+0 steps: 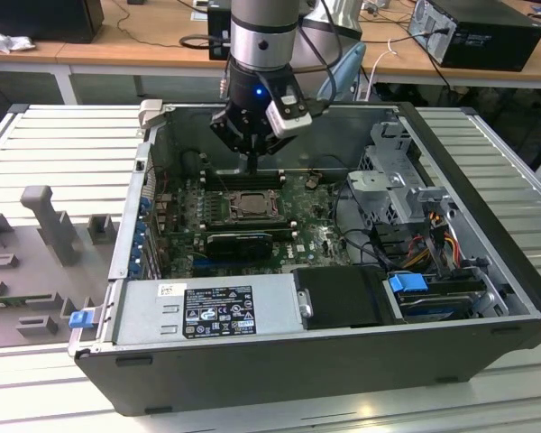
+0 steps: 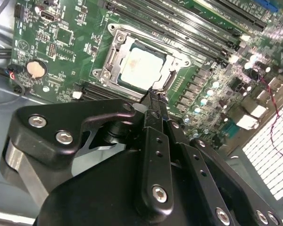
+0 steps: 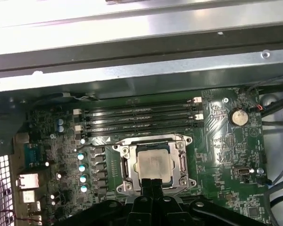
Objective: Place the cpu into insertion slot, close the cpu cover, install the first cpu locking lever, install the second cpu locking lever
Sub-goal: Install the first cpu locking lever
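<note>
The cpu (image 3: 153,164) lies flat in the insertion slot (image 1: 230,206) on the green board, silvery top up. The cpu cover (image 3: 153,142) is down around it as a metal frame, and the chip (image 2: 140,67) shows through its window. My gripper (image 1: 251,167) hangs straight above the socket inside the open computer case. Its black fingers are pressed together with nothing between them. In both wrist views the gripper's tip (image 2: 154,96) (image 3: 151,182) sits at one edge of the cover frame. Whether it touches the frame I cannot tell.
Black memory slots (image 3: 137,117) run along one side of the socket. A second bank of black memory slots (image 1: 239,244) lies just in front of it, then the grey power supply (image 1: 207,307). A drive cage (image 1: 392,171) and cables (image 1: 433,234) fill the exterior view's right.
</note>
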Available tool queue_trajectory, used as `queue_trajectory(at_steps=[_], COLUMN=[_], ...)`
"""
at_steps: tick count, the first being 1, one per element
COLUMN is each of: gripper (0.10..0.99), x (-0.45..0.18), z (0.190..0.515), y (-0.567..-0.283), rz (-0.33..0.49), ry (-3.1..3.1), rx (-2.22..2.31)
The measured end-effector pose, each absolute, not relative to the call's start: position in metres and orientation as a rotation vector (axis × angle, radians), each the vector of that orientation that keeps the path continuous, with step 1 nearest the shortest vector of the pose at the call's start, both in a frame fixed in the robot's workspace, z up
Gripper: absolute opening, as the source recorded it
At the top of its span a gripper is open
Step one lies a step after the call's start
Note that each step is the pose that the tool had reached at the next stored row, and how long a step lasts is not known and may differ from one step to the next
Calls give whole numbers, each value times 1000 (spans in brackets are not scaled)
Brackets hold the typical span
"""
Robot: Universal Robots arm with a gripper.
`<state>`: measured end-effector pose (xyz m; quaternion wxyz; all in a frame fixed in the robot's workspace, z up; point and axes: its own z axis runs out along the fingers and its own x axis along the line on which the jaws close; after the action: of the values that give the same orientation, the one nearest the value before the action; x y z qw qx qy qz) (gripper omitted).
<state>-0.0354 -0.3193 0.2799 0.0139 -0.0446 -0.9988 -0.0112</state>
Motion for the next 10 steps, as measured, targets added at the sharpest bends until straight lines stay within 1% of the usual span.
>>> queue_trajectory(at_steps=[10], gripper=[106], x=[-35], z=[280], y=[-319], rz=[-32], ry=[-3112], rx=[39])
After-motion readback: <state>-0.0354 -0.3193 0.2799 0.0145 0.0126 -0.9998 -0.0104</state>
